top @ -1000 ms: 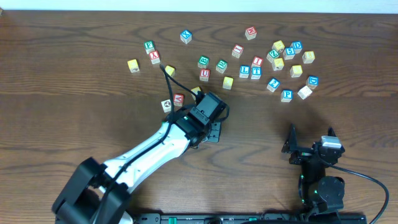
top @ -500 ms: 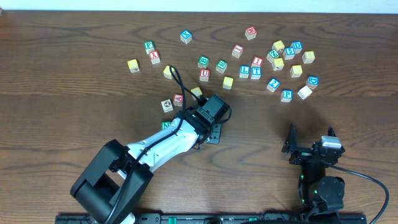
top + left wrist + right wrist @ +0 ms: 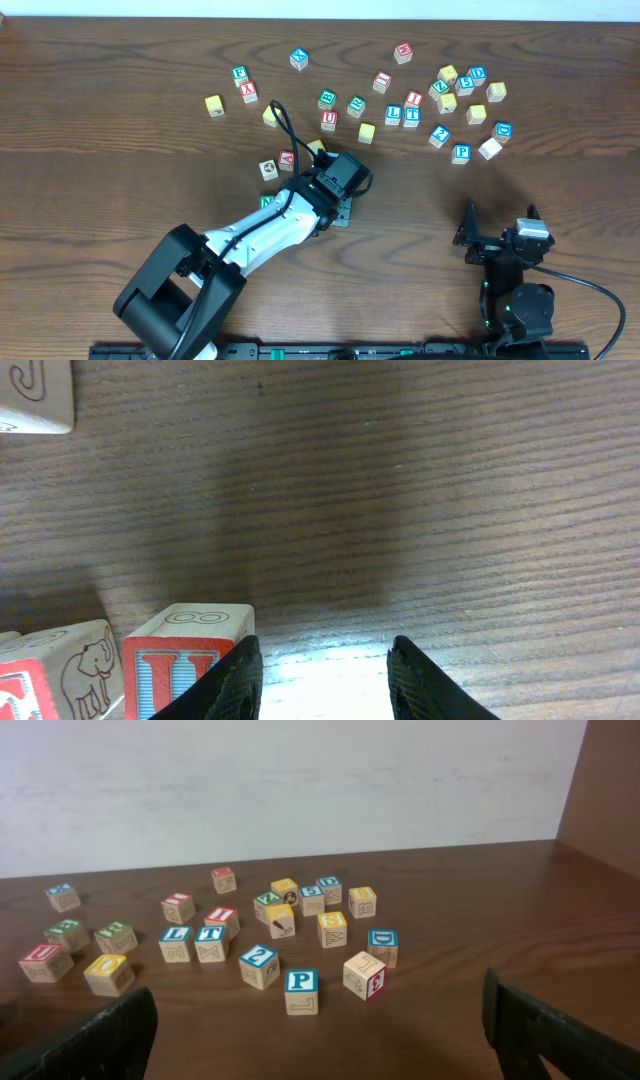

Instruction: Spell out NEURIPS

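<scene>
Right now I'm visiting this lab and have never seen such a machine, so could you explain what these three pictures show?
Two robot arms sit at a dark brown wooden table. The wide picture looks down from above; the other two come from cameras on each arm's wrist. Small pale wooden letter cubes lie scattered. The left pincer is slightly open and empty, a red-lettered wooden cube just beside one finger. The right pincer is wide open, holding nothing, facing the cubes.
</scene>
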Controlling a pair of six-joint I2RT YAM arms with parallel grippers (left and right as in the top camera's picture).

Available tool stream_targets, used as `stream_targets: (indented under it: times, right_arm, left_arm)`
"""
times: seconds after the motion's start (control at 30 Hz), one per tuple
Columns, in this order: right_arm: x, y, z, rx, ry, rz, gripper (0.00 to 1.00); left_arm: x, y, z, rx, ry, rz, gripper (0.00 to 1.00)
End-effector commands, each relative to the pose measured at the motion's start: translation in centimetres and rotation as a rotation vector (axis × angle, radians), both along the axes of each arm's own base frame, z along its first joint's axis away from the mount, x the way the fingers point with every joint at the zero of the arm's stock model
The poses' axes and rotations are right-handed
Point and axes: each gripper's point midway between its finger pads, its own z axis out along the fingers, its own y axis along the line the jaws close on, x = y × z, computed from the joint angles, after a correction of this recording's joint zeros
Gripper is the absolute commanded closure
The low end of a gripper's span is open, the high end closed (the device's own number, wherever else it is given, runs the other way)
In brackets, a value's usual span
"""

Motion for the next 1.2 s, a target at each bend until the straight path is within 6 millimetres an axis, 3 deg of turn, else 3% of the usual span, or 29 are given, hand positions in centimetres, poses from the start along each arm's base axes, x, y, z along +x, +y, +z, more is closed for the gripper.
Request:
stream_targets:
  times: [0.0, 0.7, 1.17]
  right_arm:
    - [0.0, 0.0, -0.1, -0.009, 0.005, 0.0, 0.01]
    - [0.0, 0.0, -0.1, -0.009, 0.005, 0.0, 0.01]
    - [0.0, 0.0, -0.1, -0.009, 0.005, 0.0, 0.01]
  left_arm:
    - [1.0, 0.1, 0.6, 0.025, -0.041, -0.001, 0.6]
    - [2.3, 0.0, 1.1, 0.025, -0.104, 0.02, 0.6]
    - [2.1, 0.0, 0.9, 0.026, -0.089, 0.018, 0.6]
